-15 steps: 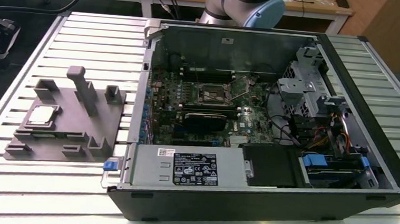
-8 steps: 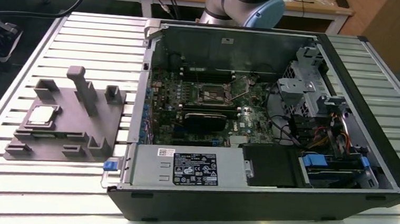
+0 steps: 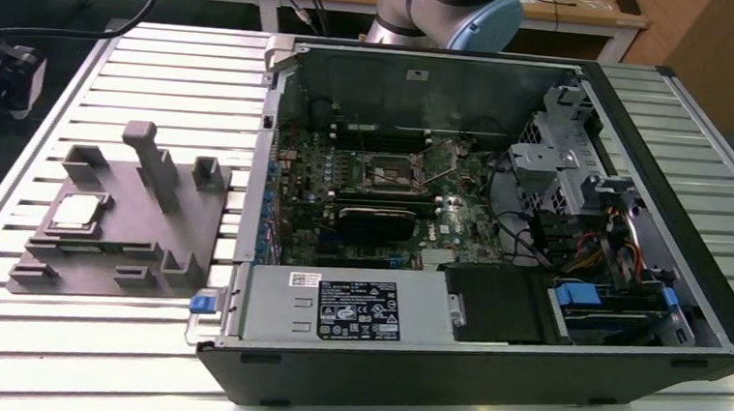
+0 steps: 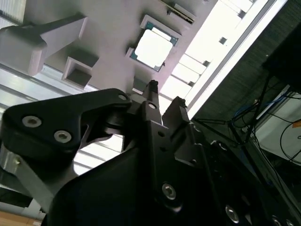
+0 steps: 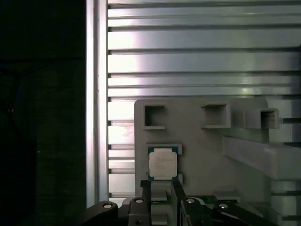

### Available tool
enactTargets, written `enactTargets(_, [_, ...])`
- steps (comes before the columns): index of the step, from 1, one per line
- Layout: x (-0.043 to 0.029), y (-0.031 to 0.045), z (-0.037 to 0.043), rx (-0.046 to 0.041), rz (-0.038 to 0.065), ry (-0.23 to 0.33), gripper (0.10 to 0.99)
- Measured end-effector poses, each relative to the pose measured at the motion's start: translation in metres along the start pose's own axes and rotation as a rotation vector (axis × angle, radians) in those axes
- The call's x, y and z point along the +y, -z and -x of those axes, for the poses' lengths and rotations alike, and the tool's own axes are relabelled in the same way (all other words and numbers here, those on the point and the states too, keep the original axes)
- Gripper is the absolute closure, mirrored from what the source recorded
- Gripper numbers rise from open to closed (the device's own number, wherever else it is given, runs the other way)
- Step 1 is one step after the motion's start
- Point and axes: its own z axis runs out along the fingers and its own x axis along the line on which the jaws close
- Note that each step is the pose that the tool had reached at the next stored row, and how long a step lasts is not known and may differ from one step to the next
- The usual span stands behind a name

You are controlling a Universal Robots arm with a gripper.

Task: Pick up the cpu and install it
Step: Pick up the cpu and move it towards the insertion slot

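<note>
**A:** Where is the cpu lying?

**B:** The cpu [image 3: 79,211] is lying flat in a shallow square recess of the grey fixture plate [image 3: 144,248], with its silvery top facing up. The plate is resting on the slatted metal table [image 3: 21,336], at the exterior view's left, just beside the computer case [image 3: 484,388].

**A:** Is the plate carrying anything else?

**B:** Hollow square blocks [image 5: 154,116] are standing near the recess. A taller post [image 3: 139,136] is rising from the plate's far side.

**A:** What is the case holding?

**B:** The case is lying on its side with the top panel off. Inside, the green motherboard [image 3: 308,211] is sitting flat, and the black socket [image 3: 387,173] is sitting near its middle, well apart from the cpu. A power supply [image 3: 347,308] is filling the near corner. A blue drive bracket [image 3: 577,298] is sitting toward the exterior view's right.

**A:** And the gripper?

**B:** In the second wrist view the gripper [image 4: 164,96] is hanging above the plate. Its jaws are standing apart and gripping nothing. In the first wrist view the cpu is showing just past the fingertips [image 5: 145,193], lined up with the gap between them and apart from them. The arm [image 3: 453,8] is showing behind the case in the exterior view.
</note>
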Motion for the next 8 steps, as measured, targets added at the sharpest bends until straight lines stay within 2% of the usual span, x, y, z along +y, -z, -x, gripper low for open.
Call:
enactTargets(1, [0.0000,-0.0007,0.0000,0.0000,0.000,0.000,0.796])
enactTargets(3, [-0.0001,-0.0019,0.0001,0.0000,0.000,0.000,0.678])
enactTargets(4, [-0.0001,-0.0025,0.0002,0.0001,0.000,0.000,0.678])
enactTargets(5, [-0.0001,-0.0032,0.0002,0.0000,0.000,0.000,0.620])
enactTargets(6, [-0.0002,-0.0041,0.0002,0.0000,0.001,0.000,0.620])
enactTargets(8, [-0.0002,-0.0061,0.0004,0.0000,0.001,0.000,0.502])
